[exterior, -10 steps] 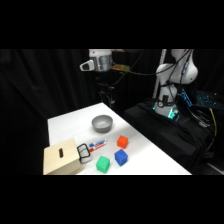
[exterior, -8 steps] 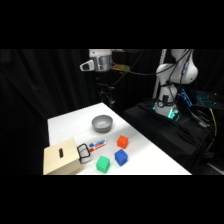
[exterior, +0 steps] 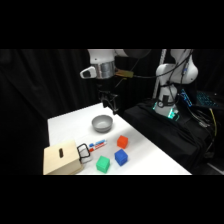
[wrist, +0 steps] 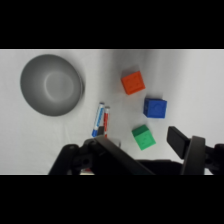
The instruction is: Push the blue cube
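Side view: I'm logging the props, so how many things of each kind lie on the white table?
Small coloured cubes: 3 (blue, green, orange-red)
Grey round bowl: 1
Marker pens: 2
Tan wooden box: 1
Total: 7

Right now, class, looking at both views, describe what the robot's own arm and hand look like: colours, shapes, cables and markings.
The arm is white, built of rounded segments, with a grey band on the wrist section above the hand. A thin cable with an orange-yellow piece runs sideways from the wrist toward the base. The hand is black; in the wrist view it shows as dark, angular linkage and blocky fingers. No markings can be made out.
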